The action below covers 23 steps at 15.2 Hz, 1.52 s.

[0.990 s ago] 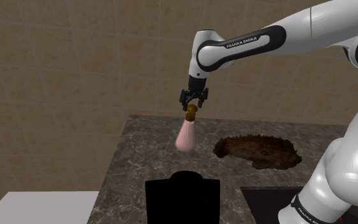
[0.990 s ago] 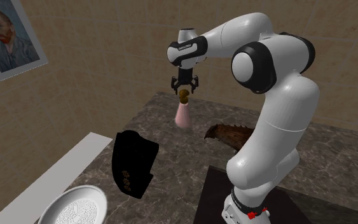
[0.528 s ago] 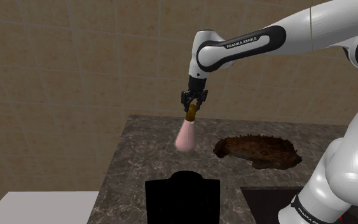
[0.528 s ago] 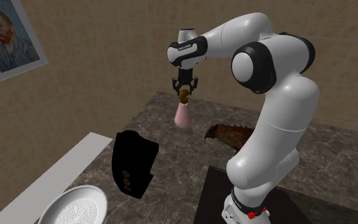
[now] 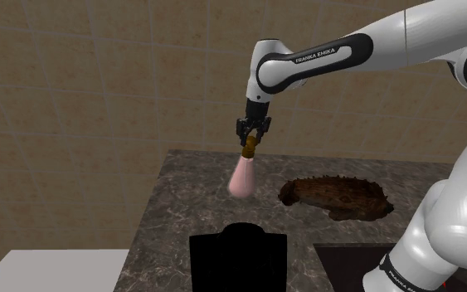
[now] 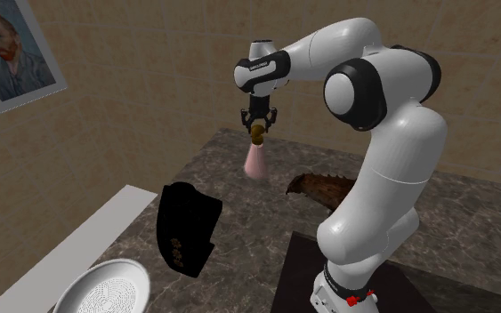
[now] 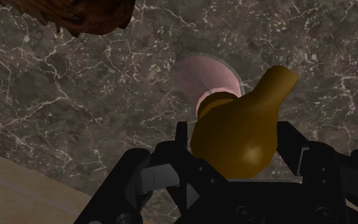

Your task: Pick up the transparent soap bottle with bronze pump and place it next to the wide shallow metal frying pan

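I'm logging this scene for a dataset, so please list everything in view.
bottle: one, pink with bronze pump, at the counter's far part
counter: one, dark marbled, below the arm
lump: one, brown, on the counter, to the shoulder view's right of the bottle
box: one, black, at the counter's near edge
panel: one, dark, in the counter by the arm's base
dish: one, white, round, second exterior view's lower left
ledge: one, white, beside the counter
portrait: one, framed, on the wall
wall: beige tiles, behind the counter
arm: one, white with dark joints
gripper: one, black, shut on the bottle's pump
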Tool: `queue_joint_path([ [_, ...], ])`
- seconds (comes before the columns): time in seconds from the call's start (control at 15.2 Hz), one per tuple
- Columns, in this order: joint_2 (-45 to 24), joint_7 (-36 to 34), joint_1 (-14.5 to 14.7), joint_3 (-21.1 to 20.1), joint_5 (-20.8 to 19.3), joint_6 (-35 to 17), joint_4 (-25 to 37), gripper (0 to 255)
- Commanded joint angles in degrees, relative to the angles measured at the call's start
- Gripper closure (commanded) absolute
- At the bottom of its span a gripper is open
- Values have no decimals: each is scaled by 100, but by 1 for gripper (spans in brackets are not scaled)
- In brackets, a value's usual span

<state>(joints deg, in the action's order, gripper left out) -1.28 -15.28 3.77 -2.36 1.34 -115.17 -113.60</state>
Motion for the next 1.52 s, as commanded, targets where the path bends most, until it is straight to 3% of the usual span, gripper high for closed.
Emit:
queue_joint_path([
  [0.0,0,0,0,0,1,0,1,255],
  [1.45,159,-29,-4,4,-4,1670,1512,255],
])
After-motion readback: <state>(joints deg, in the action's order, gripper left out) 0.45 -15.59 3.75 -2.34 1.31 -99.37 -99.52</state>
